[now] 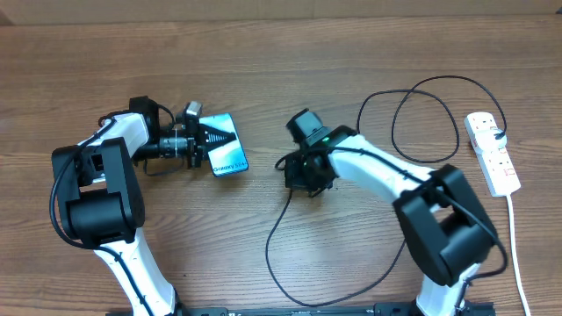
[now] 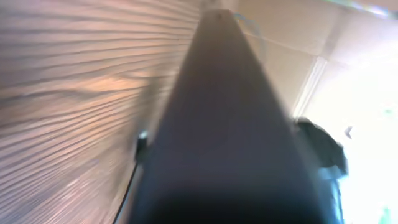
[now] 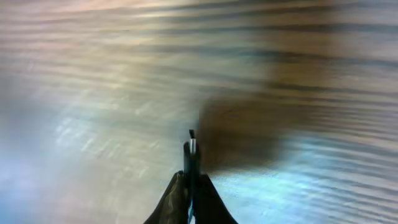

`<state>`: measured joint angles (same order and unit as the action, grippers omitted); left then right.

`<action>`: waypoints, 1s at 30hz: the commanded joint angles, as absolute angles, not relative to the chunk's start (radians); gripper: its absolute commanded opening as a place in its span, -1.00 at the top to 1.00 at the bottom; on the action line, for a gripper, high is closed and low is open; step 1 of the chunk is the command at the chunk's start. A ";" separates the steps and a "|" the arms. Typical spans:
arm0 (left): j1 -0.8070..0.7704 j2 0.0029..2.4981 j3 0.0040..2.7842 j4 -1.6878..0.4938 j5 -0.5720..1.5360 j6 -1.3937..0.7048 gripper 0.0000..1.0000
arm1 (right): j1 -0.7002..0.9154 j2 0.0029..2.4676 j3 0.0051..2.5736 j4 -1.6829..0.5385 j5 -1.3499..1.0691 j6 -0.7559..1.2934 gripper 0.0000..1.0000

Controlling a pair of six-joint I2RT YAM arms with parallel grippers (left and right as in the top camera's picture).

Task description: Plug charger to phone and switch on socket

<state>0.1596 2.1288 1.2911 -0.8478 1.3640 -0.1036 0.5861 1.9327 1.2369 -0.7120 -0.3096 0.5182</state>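
The phone (image 1: pixel 228 149) is seen in the overhead view left of the middle of the table (image 1: pixel 263 53), with its blue screen upward and turned at an angle. The left gripper (image 1: pixel 209 138) is clenched on the left long side of the phone, and the middle of the screen is partly covered by the jaws. In the left wrist view the phone (image 2: pixel 230 137) is only a dark, blurred wedge, and the jaws cannot be made out there.

The right gripper (image 1: pixel 309 178) is held low over the table to the right of the phone, apart from it. What it holds is hidden from above by the wrist. In the right wrist view the right gripper (image 3: pixel 190 180) is closed, and a thin plug tip (image 3: pixel 191 146) with a bright end is pinched between the jaws over blurred wood. The charger (image 1: pixel 274 246) runs out from under this gripper in a long loop toward the near edge.

The socket (image 1: pixel 493 156) lies at the far right, well apart from both grippers. Its switches are too small to be read. Its white cord (image 1: pixel 516 254) leaves the picture at the bottom.
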 commanded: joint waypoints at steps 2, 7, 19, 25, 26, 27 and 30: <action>0.163 2.122 1.299 -0.849 1.581 0.068 0.91 | 0.551 1.763 1.264 -0.741 -0.826 0.047 0.92; 0.162 2.101 1.299 -0.889 1.581 0.113 0.91 | 0.563 1.740 1.263 -0.859 -1.071 -0.151 0.92; 0.155 1.855 1.299 -0.936 1.581 0.002 0.91 | 0.589 1.740 1.263 -0.712 -1.289 -0.002 0.92; 0.129 1.853 1.299 -0.945 1.581 -0.047 0.91 | 0.590 1.740 1.263 -0.449 -1.234 0.326 0.92; 0.129 1.853 1.299 -0.945 1.581 -0.052 0.91 | 0.590 1.740 1.263 -0.448 -1.221 0.338 0.92; 0.130 1.853 1.299 -0.944 1.581 -0.062 0.91 | 0.590 1.740 1.263 -0.450 -1.199 0.360 0.92; 0.130 1.853 1.299 -0.942 1.581 -0.099 0.91 | 0.590 1.740 1.263 -0.448 -1.186 0.394 0.92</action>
<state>0.1322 1.8729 1.2907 -0.9432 1.5341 -0.0452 0.5842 1.7439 1.2549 -0.4568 -1.2148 0.3073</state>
